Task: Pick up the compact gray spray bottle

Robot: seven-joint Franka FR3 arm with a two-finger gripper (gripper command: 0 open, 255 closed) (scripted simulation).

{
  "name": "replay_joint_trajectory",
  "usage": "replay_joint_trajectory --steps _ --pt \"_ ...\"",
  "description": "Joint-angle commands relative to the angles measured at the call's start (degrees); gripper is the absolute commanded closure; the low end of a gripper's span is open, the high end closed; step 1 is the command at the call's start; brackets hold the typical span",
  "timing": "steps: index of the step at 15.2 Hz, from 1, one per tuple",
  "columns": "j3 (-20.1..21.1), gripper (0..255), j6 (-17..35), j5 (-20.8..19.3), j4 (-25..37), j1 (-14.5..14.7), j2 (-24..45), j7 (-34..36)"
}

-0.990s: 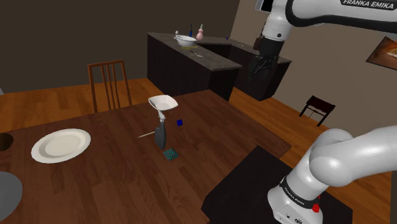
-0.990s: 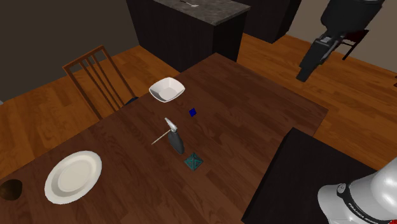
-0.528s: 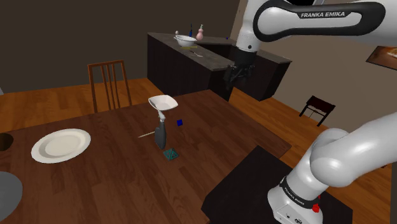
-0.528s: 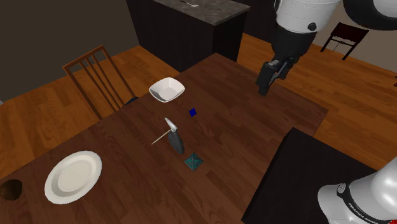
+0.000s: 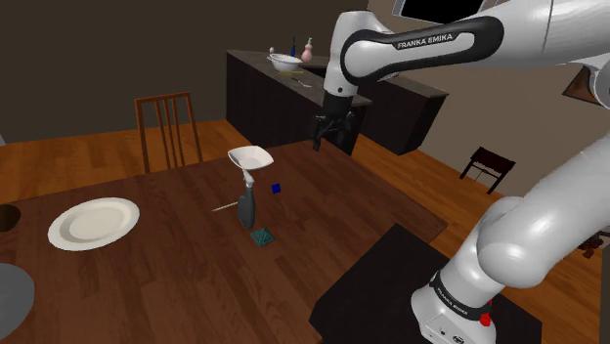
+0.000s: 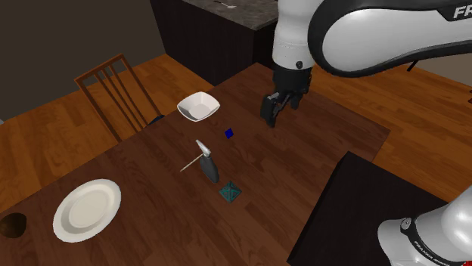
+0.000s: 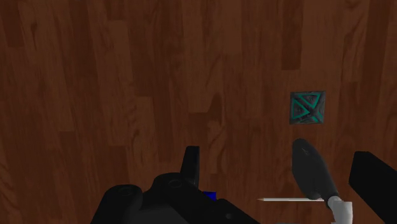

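Note:
The gray spray bottle [image 5: 246, 206] [image 6: 209, 166] stands upright mid-table, with a dark body and a pale nozzle. In the wrist view the bottle [image 7: 313, 170] appears between the two fingers, closer to one of them, with table far below. My gripper [image 5: 319, 143] [image 6: 270, 119] [image 7: 273, 158] hangs in the air above the table's far part, to the shoulder view's right of the bottle and well above it. Its fingers stand apart and hold nothing.
A white bowl [image 5: 250, 156] [image 6: 198, 106], a small blue cube [image 5: 277, 189] [image 6: 229, 134], a teal square piece [image 5: 261, 236] [image 7: 307, 107] and a thin stick [image 6: 191, 164] ring the bottle. A white plate [image 5: 93, 223] lies farther off. A chair [image 5: 168, 127] and dark counters [image 5: 293, 93] stand beyond the table [image 5: 147, 283].
The arm has swung toward the shoulder view's left and downward, carrying the gripper from over the floor to above the table. Nothing on the table has moved.

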Motion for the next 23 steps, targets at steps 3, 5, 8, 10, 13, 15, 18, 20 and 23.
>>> replay_joint_trajectory --steps 3,5,8,10,13,15,18,20,23 --pt "1.24 0 2.96 0.0 5.17 0.78 8.67 2.37" --pt "1.73 0 4.19 -0.15 7.89 1.19 12.88 3.47" --pt "2.28 0 5.58 -0.49 12.54 1.92 19.3 5.07" --pt "2.56 0 6.18 -0.78 16.04 2.46 23.66 6.09" --pt "2.84 0 6.58 -1.25 21.93 3.35 30.32 7.5" --pt "2.94 0 6.49 -1.55 26.34 4.01 34.88 8.34" --pt "2.99 0 5.75 -1.96 33.81 5.07 41.97 9.47" --pt "2.97 0 4.81 -2.19 39.51 5.83 46.94 10.11" --pt "2.9 0 4.64 -2.32 42.88 6.31 50.27 10.45"
